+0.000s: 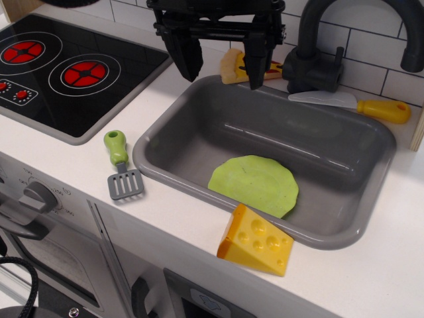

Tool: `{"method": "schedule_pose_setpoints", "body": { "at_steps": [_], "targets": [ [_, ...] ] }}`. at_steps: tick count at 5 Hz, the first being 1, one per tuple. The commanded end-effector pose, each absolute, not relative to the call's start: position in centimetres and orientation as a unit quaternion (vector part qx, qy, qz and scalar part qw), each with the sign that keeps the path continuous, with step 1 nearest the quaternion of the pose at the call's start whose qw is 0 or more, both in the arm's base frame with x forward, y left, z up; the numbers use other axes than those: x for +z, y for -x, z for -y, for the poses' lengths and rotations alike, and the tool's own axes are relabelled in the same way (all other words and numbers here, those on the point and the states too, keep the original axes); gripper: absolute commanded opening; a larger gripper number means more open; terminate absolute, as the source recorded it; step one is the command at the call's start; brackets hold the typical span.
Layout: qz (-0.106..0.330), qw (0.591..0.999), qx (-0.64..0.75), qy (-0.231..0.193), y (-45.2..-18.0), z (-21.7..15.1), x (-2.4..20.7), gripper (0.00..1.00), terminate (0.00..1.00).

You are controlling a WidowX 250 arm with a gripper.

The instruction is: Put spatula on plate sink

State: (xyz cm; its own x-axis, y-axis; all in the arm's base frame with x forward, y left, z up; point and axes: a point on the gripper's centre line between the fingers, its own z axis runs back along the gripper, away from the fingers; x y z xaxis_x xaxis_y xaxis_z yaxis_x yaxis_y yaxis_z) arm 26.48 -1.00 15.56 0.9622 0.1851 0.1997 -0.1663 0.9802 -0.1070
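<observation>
The spatula [120,165] lies on the white counter just left of the sink [172,126], green handle pointing away, grey slotted blade toward the front edge. The lime-green plate [254,185] lies flat on the sink floor near its front wall. My gripper [222,65] hangs at the top of the view over the sink's back rim, high above the basin. Its two black fingers are spread apart and hold nothing. It is well to the right of and behind the spatula.
A yellow cheese wedge [256,241] sits on the sink's front rim. A pizza slice [237,66] and a yellow-handled grey knife [358,105] lie behind the sink by the black faucet [318,46]. A black stove top [59,73] with red burners is at left.
</observation>
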Motion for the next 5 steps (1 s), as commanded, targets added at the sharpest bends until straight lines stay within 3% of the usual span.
{"method": "schedule_pose_setpoints", "body": {
  "at_steps": [1,3,5],
  "targets": [
    [0.105,0.990,0.089,0.045,-26.5,1.0,15.6,1.00,0.00],
    [0.142,0.969,0.199,-0.023,-25.9,-4.2,14.3,1.00,0.00],
    [0.111,0.943,0.303,-0.085,-25.8,-9.2,11.7,1.00,0.00]
  ]
}}
